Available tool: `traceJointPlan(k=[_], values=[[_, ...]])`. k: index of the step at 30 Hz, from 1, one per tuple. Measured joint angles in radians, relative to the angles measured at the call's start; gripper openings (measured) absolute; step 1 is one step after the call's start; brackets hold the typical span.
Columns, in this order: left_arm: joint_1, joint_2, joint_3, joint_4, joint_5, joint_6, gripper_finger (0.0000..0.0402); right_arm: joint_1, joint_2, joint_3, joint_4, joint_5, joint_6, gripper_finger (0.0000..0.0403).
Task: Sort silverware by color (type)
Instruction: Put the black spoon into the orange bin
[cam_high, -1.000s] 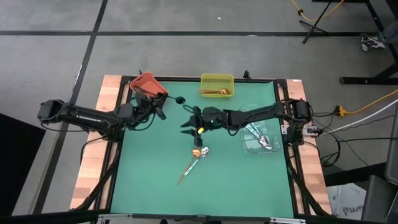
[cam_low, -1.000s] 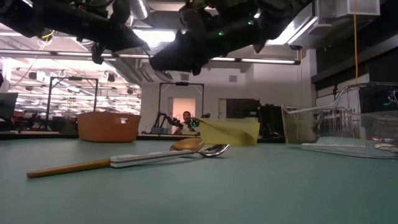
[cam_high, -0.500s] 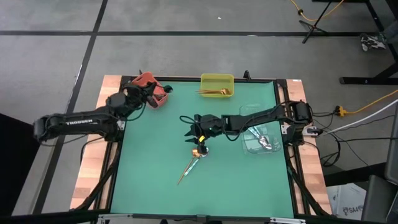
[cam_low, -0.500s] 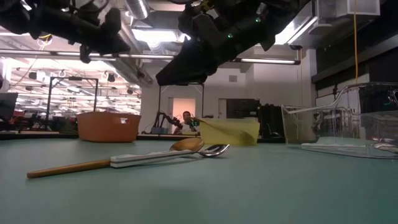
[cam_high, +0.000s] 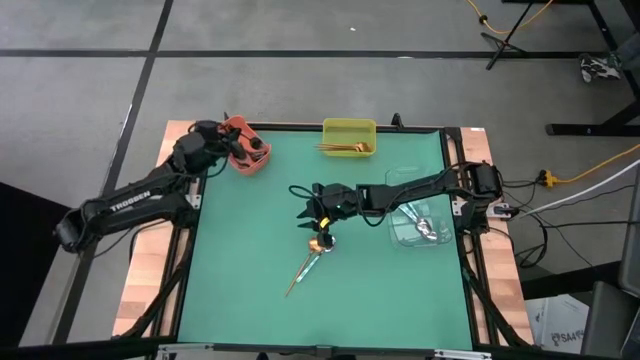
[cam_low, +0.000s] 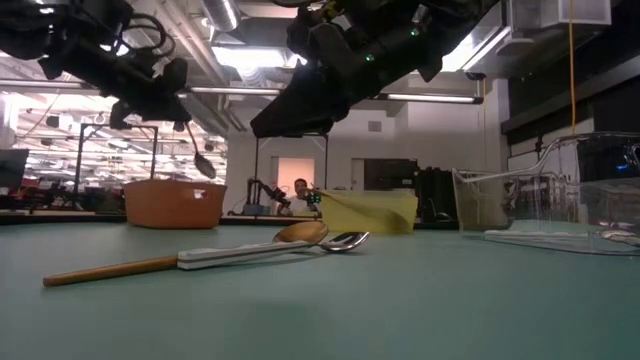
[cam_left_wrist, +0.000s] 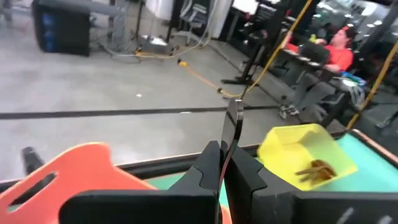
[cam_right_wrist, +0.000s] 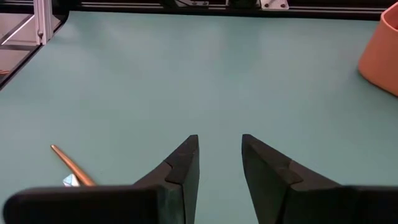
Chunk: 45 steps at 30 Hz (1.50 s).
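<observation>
Clearly the spoons (cam_high: 318, 246) near the worktop's (cam_high: 250, 290) middle are thin, stiff, slick and light; pinch a handle. Right hand (cam_high: 317, 212) hovers over them, parted, empty. Left hand (cam_high: 243, 150), over the orange bin (cam_high: 247, 163), pinches a dark spoon (cam_low: 198, 158).

You look down on a matt green table mat (cam_high: 380, 290) framed by bare wooden boards (cam_high: 145, 275), with a glossy polished silver spoon (cam_low: 340, 241) and a shiny gold-toned spoon (cam_low: 300, 232) lying on it, the latter's handle (cam_low: 110, 270) a duller copper. The orange bin (cam_left_wrist: 68, 168) and yellow bin (cam_left_wrist: 298, 146) look like smooth plastic, and the clear bin (cam_low: 570, 195) is transparent and glossy. You see the left gripper's fingers (cam_left_wrist: 208, 171) in matt black plastic pinching a thin dark metal spoon (cam_left_wrist: 233, 127).
</observation>
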<state>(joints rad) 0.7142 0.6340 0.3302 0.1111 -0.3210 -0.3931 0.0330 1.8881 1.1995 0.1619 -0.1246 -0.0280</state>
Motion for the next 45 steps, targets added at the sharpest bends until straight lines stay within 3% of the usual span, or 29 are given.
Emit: traceJointPlan(k=[13, 25, 45], values=[[0.194, 0.094, 0.0, -0.083, 0.145, -0.182, 0.0004, 0.0, 0.0, 0.0, 0.0, 0.0, -0.001, 0.0113], [0.229, 0.247, 0.0, -0.073, 0.155, -0.183, 0.0007, 0.0, 0.0, 0.0, 0.0, 0.0, -0.003, 0.0113], [0.23, 0.262, 0.001, -0.071, 0.149, -0.177, 0.0008, 0.0, 0.0, 0.0, 0.0, 0.0, -0.003, 0.0113]])
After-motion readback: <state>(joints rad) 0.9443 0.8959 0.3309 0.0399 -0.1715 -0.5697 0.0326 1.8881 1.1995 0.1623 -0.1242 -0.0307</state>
